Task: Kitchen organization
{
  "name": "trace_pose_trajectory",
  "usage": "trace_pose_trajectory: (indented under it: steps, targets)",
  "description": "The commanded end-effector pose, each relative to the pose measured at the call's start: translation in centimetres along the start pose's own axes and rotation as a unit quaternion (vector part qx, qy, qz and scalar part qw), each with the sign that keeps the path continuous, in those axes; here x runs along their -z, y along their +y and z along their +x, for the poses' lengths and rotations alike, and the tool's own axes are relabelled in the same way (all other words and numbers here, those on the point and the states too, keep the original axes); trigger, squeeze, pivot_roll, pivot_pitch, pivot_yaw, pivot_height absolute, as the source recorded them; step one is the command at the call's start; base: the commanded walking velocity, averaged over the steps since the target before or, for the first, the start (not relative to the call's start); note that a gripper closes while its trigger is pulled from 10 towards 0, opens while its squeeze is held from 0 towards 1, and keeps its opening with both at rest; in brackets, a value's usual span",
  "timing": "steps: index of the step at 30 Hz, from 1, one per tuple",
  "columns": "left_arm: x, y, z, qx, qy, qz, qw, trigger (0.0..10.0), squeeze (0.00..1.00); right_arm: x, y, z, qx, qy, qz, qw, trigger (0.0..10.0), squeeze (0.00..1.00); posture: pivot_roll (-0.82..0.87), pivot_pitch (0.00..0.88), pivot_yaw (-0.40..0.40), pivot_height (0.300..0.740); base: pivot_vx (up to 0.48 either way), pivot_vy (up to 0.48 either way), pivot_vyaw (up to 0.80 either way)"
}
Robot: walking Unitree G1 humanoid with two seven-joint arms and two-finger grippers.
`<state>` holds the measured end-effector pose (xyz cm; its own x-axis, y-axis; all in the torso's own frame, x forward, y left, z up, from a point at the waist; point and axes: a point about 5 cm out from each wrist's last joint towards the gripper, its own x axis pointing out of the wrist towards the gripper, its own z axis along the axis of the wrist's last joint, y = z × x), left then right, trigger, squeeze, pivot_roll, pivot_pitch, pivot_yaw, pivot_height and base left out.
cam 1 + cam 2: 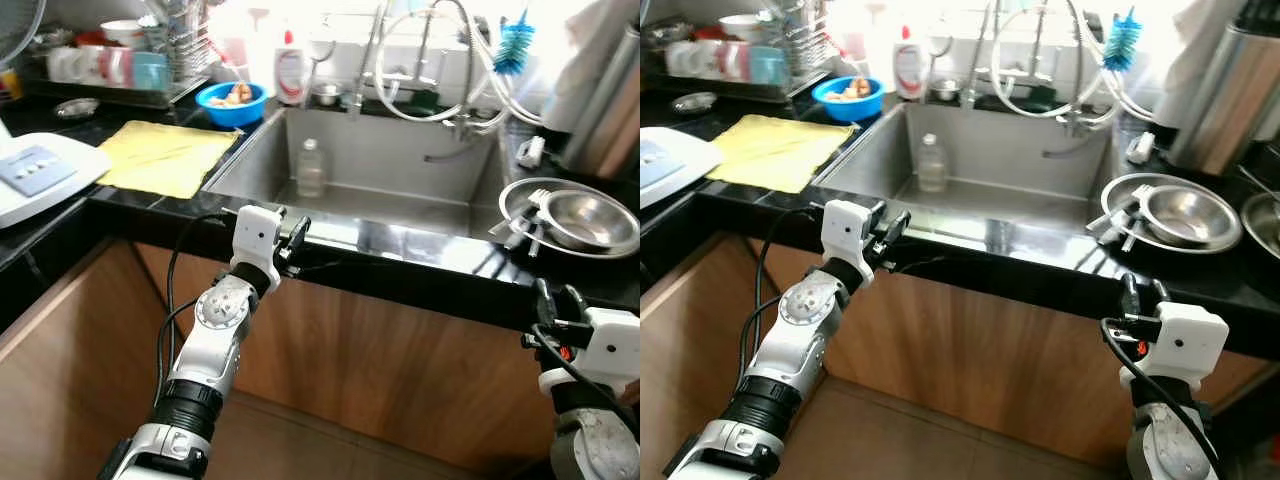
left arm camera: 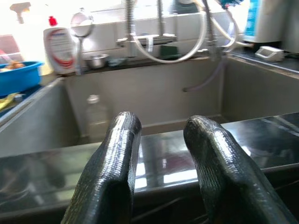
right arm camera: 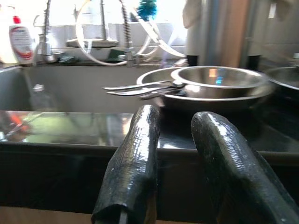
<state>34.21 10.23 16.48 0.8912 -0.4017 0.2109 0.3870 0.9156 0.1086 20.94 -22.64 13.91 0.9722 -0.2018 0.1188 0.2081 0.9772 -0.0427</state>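
A steel sink [image 1: 400, 215] lies ahead with a clear plastic bottle [image 1: 310, 168] standing inside by its left wall. Two nested steel bowls [image 1: 585, 222] with cutlery [image 1: 520, 225] rest on the black counter to the sink's right. My left gripper [image 1: 295, 240] hovers at the sink's front left edge, open, with nothing between its fingers [image 2: 122, 140]. My right gripper [image 1: 1140, 292] is low at the counter's front edge below the bowls [image 3: 210, 81], open and holding nothing.
A yellow cloth [image 1: 170, 155], a blue bowl [image 1: 232, 102] with food, a dish soap bottle [image 1: 291, 70] and a rack of cups [image 1: 110, 65] sit left of the sink. A white appliance [image 1: 35, 170] is at far left. Hoses [image 1: 430, 90] and a blue brush [image 1: 513, 45] hang at the taps.
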Motion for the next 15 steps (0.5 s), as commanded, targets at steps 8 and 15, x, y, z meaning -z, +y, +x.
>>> trace_pose_trajectory:
  steps: [8, 15]
  targets:
    - [-0.36, 0.9, 0.06, -0.016, -0.005, 0.001, 1.0, 10.0, 0.0, -0.39, 0.63, 0.16, -0.01, -0.001, 0.005, 1.0, 10.0, 0.0, -0.03, 0.0, -0.001, 0.74, 0.0, 0.0, -0.62]
    - [-0.82, 0.84, 0.72, -0.011, -0.008, -0.003, 1.0, 10.0, 0.0, -0.58, 0.36, 0.09, 0.002, -0.008, 0.004, 1.0, 10.0, 0.0, -0.04, 0.0, 0.028, 0.74, 0.0, 0.197, -0.62]
